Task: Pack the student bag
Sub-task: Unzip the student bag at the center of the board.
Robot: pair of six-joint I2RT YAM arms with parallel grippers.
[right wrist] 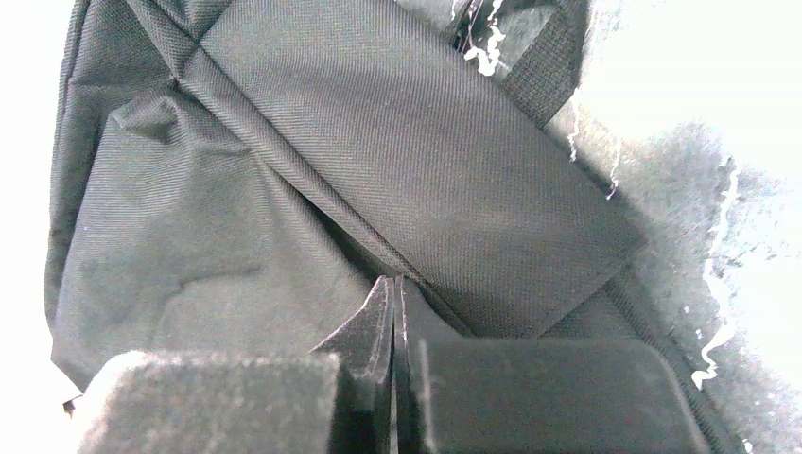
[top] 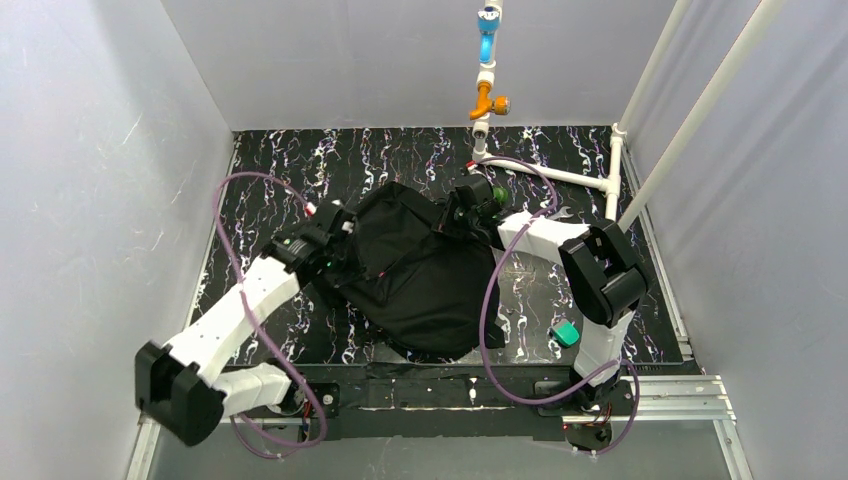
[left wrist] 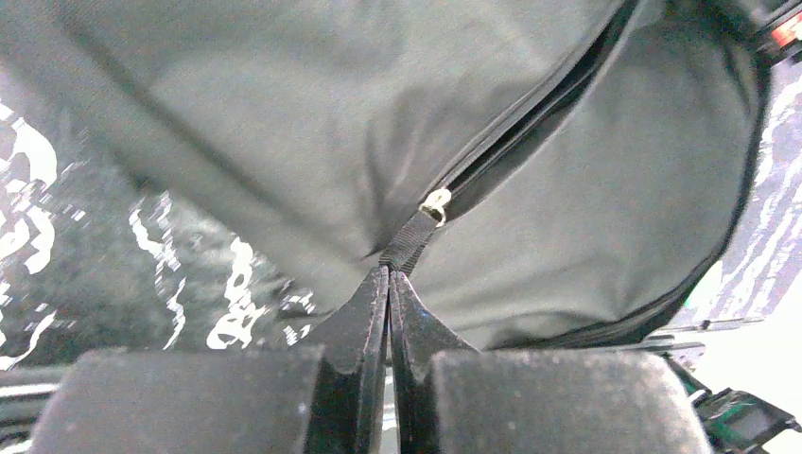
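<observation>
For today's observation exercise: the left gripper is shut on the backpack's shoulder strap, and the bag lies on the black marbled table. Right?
Not quite. The left wrist view shows the left gripper shut on the zipper pull tab, below its silver slider, not on a shoulder strap. The student bag does lie on the black marbled table.

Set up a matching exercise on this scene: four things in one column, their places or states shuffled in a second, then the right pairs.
Things
1. left claw
2. right claw
3. green block
4. orange valve

Places or states
A. on the white pipe at the far wall
B. shut on the zipper pull strap
C. on the table beside the right arm
D. shut on fabric of the student bag, beside a shoulder strap

Pairs: 1-B, 2-D, 3-C, 4-A
</observation>
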